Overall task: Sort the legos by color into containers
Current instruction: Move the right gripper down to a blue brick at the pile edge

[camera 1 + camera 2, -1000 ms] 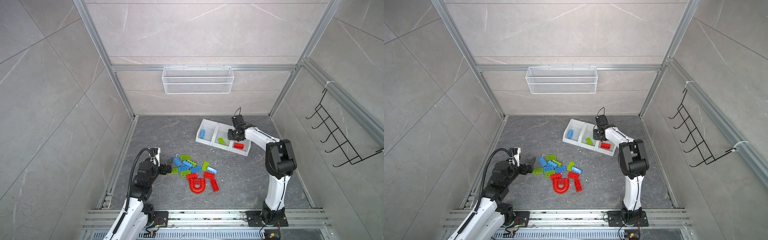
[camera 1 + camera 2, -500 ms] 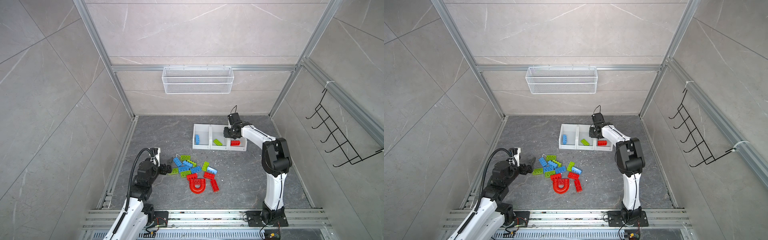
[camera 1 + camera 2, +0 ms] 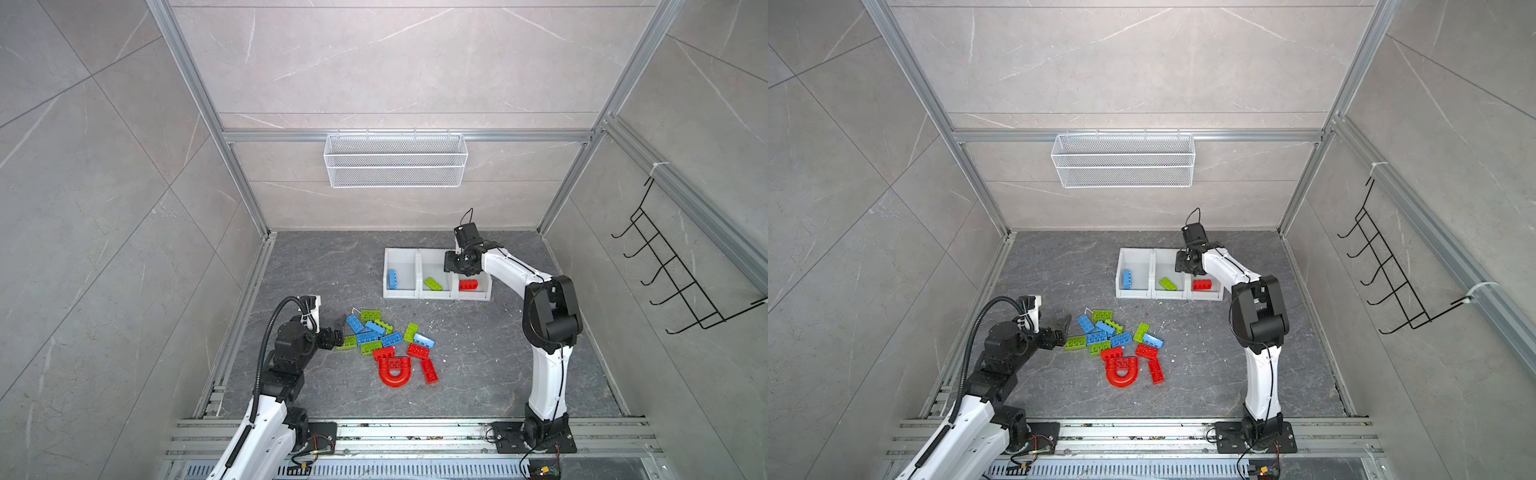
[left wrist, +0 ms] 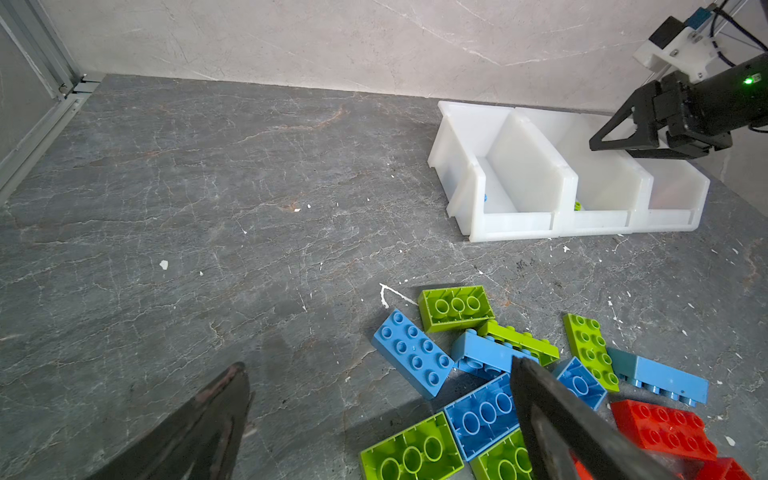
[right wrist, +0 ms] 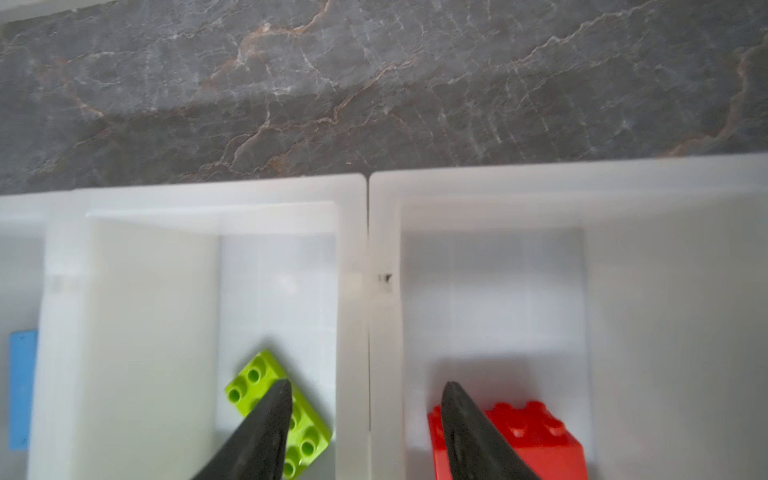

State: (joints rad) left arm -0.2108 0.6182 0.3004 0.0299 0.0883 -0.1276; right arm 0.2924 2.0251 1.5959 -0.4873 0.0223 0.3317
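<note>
While the right gripper [image 5: 368,383] is held released above three joined white plastic bins [image 3: 400,294], the left gripper [image 4: 379,362] is spread empty beside loose blue, green, red studded plastic bricks [image 3: 368,337] on the desk [image 3: 316,266].

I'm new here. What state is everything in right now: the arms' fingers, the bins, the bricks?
Left gripper: fingers wide open, holding nothing, at the pile's edge.
Right gripper: fingers apart, empty, over the wall between two bins.
White bins: upright, one brick each: blue brick, green brick, red brick.
Loose bricks: jumbled together, unsorted.
Red arch: lying flat, unsorted.
Wire basket: hanging on the back wall.
</note>
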